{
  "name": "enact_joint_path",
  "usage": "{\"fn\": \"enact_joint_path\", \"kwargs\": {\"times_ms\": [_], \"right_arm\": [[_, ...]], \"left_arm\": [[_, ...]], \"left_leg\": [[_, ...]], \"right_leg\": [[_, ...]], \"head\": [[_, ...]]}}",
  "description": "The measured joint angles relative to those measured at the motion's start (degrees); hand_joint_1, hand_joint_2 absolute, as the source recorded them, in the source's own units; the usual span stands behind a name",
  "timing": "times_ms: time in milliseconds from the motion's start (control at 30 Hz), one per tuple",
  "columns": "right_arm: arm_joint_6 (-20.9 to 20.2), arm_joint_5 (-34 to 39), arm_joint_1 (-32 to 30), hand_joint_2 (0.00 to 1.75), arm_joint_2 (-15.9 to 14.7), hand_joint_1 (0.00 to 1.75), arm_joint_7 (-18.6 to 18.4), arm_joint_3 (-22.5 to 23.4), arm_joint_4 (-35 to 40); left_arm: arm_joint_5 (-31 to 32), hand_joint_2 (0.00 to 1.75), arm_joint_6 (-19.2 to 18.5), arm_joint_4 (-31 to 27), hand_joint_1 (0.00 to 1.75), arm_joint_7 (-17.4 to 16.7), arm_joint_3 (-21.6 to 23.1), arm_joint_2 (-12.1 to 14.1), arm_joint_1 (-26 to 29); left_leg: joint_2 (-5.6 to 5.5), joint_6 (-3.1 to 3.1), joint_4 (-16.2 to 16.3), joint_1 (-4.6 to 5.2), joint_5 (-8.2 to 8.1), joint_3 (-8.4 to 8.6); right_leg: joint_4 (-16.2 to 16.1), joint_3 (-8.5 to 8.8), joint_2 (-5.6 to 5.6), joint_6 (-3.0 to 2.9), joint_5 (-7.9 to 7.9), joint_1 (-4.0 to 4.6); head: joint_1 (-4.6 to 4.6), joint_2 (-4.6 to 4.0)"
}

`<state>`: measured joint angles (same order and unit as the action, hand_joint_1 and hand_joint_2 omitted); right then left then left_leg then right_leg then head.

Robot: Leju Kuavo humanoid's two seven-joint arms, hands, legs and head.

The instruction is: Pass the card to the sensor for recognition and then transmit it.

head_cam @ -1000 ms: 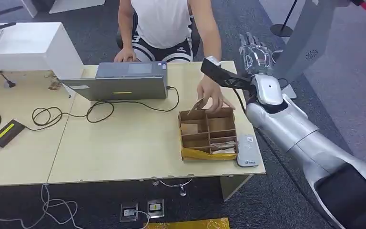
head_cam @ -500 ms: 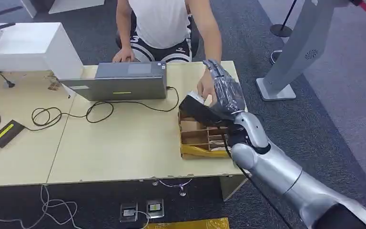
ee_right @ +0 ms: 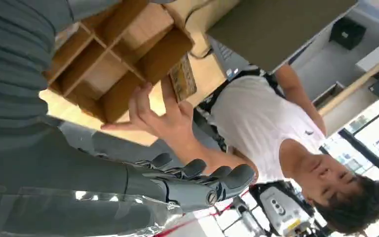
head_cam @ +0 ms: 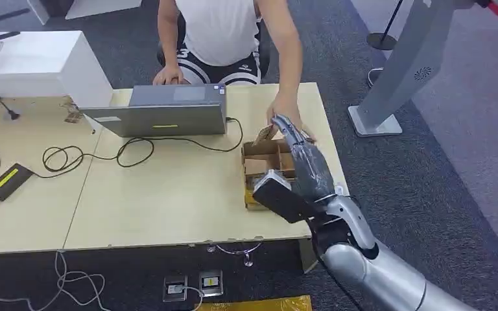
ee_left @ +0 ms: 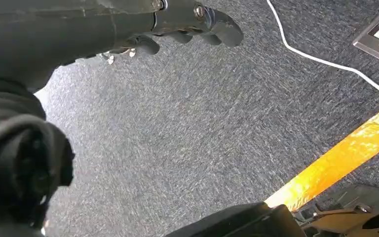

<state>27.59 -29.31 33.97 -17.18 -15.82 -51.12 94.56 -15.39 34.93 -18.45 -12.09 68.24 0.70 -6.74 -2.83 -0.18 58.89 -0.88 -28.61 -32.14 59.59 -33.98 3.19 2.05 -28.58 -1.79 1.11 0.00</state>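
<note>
Table: the pale wooden table lies under and ahead of the right robot hand.
Laptop: a grey laptop sits well off to the left of that robot hand, a black cable looping in front of it.
Box: the brown cardboard divider box with open compartments sits directly beneath the right robot hand, which hangs above its near edge; in the right wrist view the same box lies just past the fingers.
Person: a person in a white top sits beyond the box; one hand is at its far rim, just past the robot fingertips.
Right robot hand: the right robot hand has its fingers stretched forward and apart, holding nothing.
Left robot hand: the left robot hand hangs over grey carpet, fingers stretched out open with nothing in them.
Card: a small patterned brown card is held upright by the person's fingers at the box's far corner, just ahead of the right robot hand and not touching it.
Risk: the robot fingers and the person's hand are close together, so reaching in could bump that hand or the box wall; a thin card pinched on edge may slip or fall into a compartment.
</note>
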Motion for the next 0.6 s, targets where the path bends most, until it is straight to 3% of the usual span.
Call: {"fn": "enact_joint_path", "kwargs": {"times_ms": [233,600], "right_arm": [[-6.2,-0.4,-6.5,1.75,-2.4,0.0,-0.1,1.1,5.5],[-6.8,-0.4,-8.7,1.75,-3.7,0.0,-0.1,2.0,7.8]], "left_arm": [[0.1,0.0,0.1,0.0,0.0,-0.5,0.0,0.0,0.0],[0.1,0.0,0.1,0.0,0.0,-0.5,0.0,-0.2,0.0]], "left_leg": [[0.01,0.01,0.0,0.0,-0.03,-0.01],[0.02,0.01,0.0,0.0,-0.03,0.0]], "right_leg": [[0.0,0.0,0.02,0.0,-0.01,-0.01],[0.0,0.01,0.02,0.0,0.0,0.0]], "head": [[0.0,0.0],[0.0,0.0]]}}
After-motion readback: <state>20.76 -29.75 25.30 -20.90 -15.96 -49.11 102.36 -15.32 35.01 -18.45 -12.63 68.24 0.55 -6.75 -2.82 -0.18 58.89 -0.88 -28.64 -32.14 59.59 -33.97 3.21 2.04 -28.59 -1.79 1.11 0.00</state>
